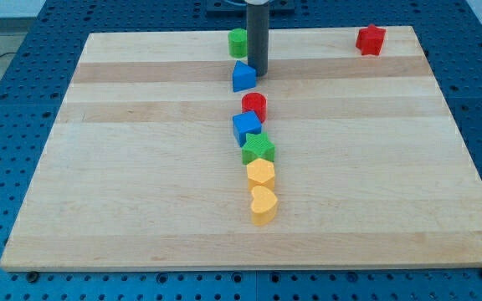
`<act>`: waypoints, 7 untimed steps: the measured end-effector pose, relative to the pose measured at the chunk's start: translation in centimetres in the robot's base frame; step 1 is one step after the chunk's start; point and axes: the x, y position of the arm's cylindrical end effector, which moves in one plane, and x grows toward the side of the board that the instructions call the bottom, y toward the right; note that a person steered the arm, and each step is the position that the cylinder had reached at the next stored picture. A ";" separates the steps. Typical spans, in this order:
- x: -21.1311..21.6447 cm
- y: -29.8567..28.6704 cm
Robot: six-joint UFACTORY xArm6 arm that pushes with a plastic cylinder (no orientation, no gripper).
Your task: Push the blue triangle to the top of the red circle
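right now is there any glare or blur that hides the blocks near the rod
Camera view: even lighting, only soft pale sheen on the board, no hard glare; blocks look sharp, with short faint shadows. My tip sits at the upper right edge of the blue triangle, above the red circle; both are clear.

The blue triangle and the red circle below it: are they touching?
Apart. The camera view shows a strip of bare wood between the blue triangle and the red circle. My tip is at the triangle's upper right edge.
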 end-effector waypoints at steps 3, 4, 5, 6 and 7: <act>-4.9 -4.5; -1.8 -5.0; 2.6 -3.8; 3.7 -2.9; 0.8 -3.7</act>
